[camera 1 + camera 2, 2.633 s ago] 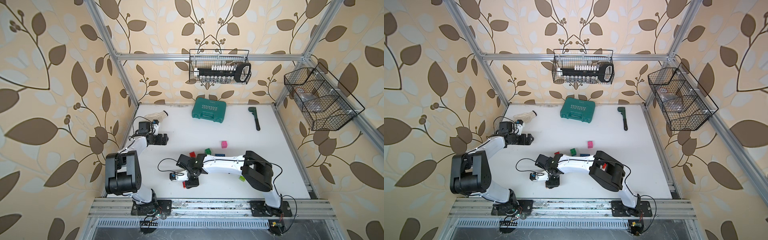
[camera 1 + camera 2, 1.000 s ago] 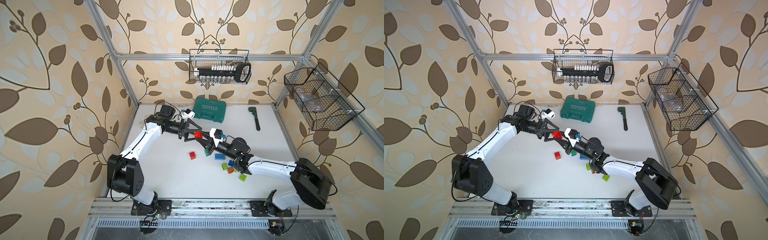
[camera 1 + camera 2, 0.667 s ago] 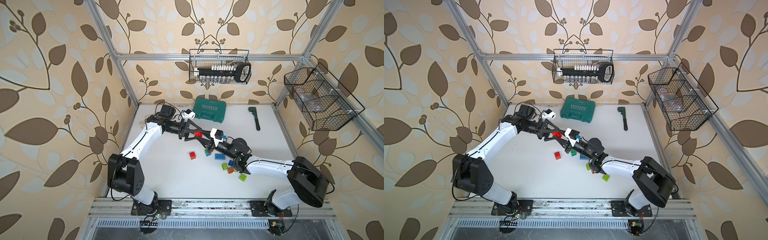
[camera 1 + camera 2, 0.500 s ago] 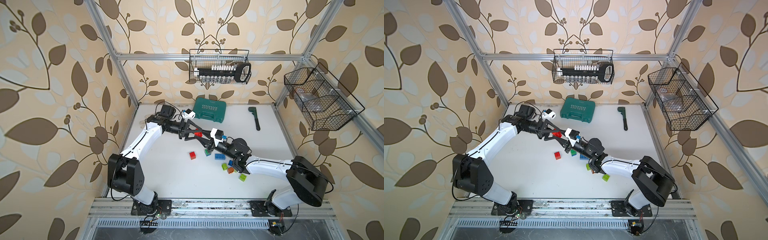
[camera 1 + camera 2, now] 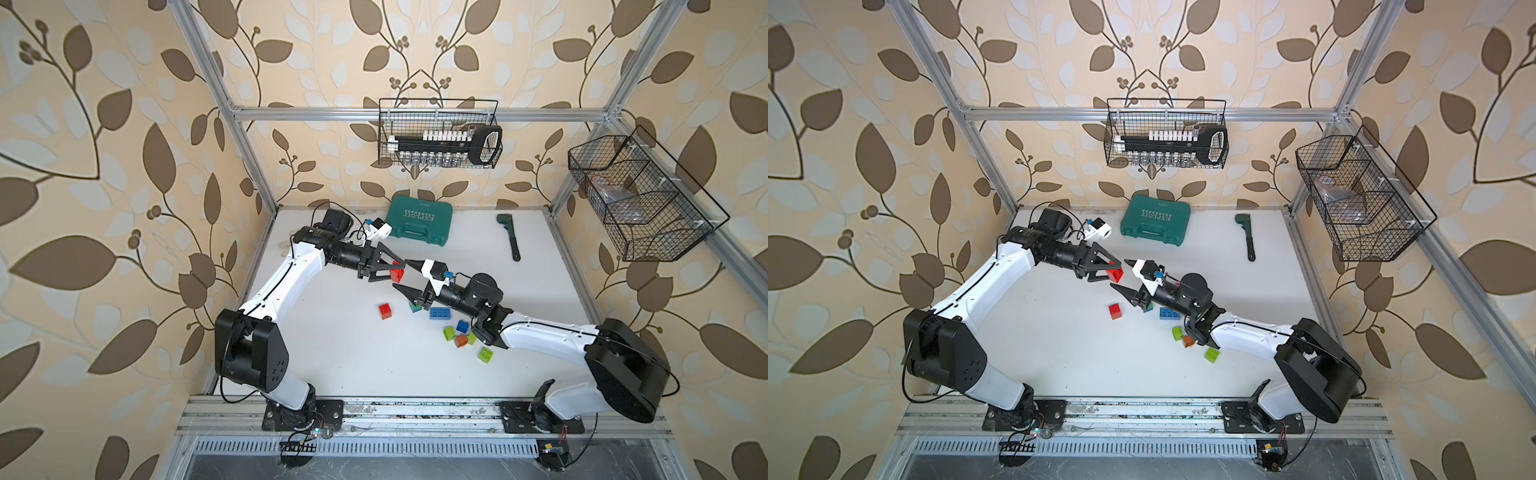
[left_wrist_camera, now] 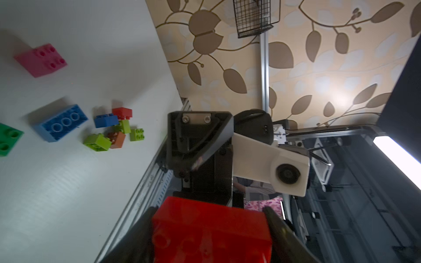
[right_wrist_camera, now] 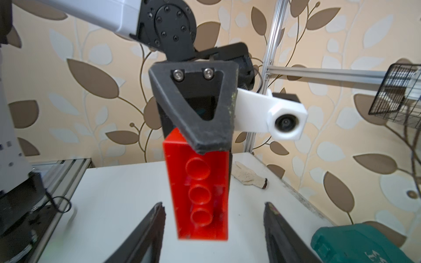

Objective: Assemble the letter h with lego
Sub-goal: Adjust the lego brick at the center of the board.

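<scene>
Long red brick (image 5: 1115, 274) in mid-air, gripped by one arm, the other arm's jaws spread around it
The left gripper (image 5: 1110, 272) is clenched on one end of the brick above the middle of the white table (image 5: 332, 353). The right gripper (image 7: 214, 206) faces it, released, its fingers (image 7: 150, 227) standing apart on either side of the brick's free end with a gap on both sides. On the table below lie a small red brick (image 5: 385, 311), to its right a green brick (image 5: 414, 308) and a long blue brick (image 5: 440, 313), and nearer and further right a cluster of lime, blue and orange bricks (image 5: 461, 340). A teal case (image 5: 417, 226) sits at the far edge
</scene>
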Controlling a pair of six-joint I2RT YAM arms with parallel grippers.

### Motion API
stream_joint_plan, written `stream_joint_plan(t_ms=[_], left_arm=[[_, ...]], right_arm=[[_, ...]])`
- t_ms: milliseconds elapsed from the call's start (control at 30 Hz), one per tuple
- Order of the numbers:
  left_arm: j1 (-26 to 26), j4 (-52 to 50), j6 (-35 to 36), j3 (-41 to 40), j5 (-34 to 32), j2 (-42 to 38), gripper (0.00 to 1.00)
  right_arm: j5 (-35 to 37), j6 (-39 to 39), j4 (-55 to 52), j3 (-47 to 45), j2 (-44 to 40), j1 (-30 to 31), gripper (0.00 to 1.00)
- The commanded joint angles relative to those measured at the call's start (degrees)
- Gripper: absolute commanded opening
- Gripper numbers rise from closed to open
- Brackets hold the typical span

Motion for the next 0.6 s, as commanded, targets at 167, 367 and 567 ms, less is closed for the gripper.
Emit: stream_joint_plan(t_ms=[167,367,567], left_arm=[[-0.4,-1.3,22.3,-6.8,-34.0,-3.7,0.54],[-7.8,-1.8,34.9,-14.8,-47.3,-7.5,0.55],[-19.3,4.2,35.9,-19.5,-57.6,-7.2,0.55]], right_arm=[[13.6,0.5,-29.6,-2.4,-12.6,-1.3,0.71],[35.7,24.6,-55.8,5.7,-14.1,-8.9,0.98],[21.6,37.0,-76.8,18.2,-2.4,-19.8,0.98]])
